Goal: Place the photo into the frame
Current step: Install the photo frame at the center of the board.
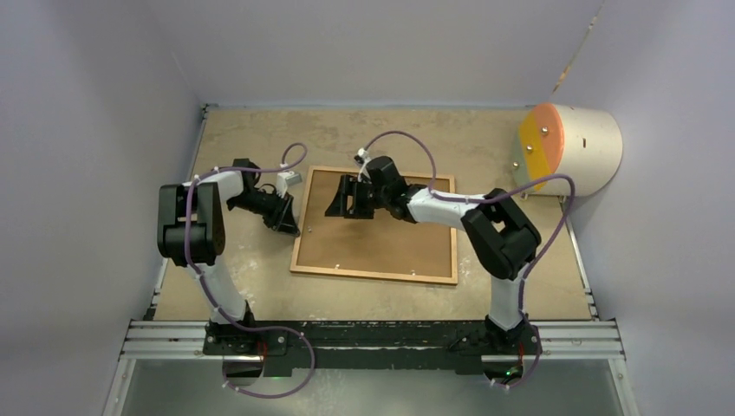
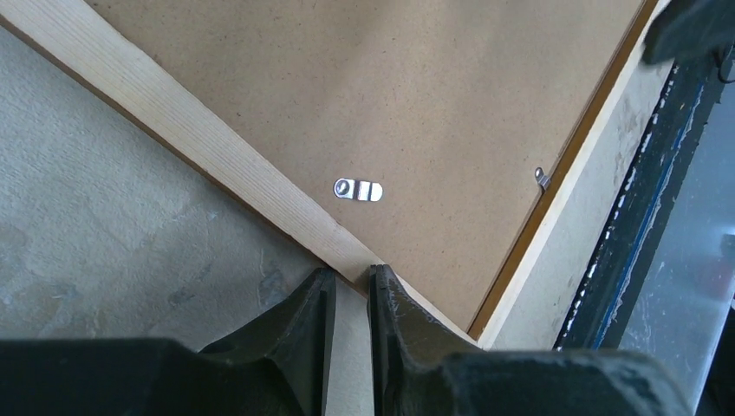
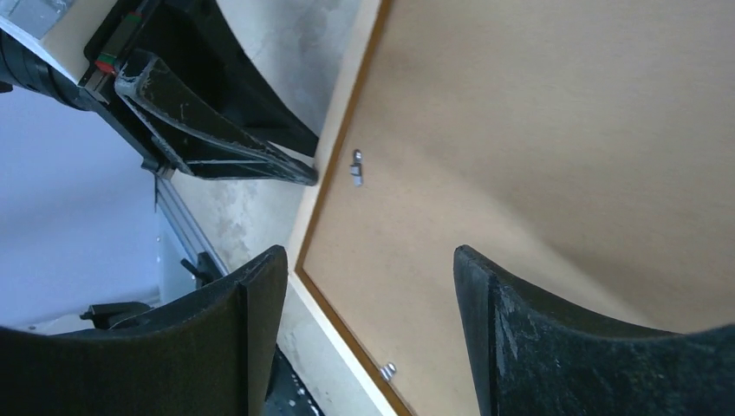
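Tan and scuffed, the table (image 1: 251, 277) runs from the arms' bases to the pale back wall. At its middle the frame (image 1: 373, 275) lies flat, back side up, long sides running left to right. Its thin orange-brown edge and pale wooden rail enclose the plain brown backing board (image 1: 381, 243), which fills the opening. Whether the photo lies under that board cannot be told.

Well apart from the frame, in the far right corner, a white drum (image 1: 581, 147) with an orange face lies on its side.

The right gripper (image 3: 368, 256) hangs over the board's far left part, near the frame's left rail. Its fingers are spread wide, and nothing lies between them but the board below. The left gripper (image 2: 351, 277) is at the frame's left rail, tips down on the pale wood. Its fingers are drawn close, leaving only a narrow slit where the wood shows. Whether they pinch anything cannot be told.

A small metal turn clip (image 2: 358, 189) lies flat on the board just inside that rail. A second clip (image 2: 542, 178) sits at the board's near edge.
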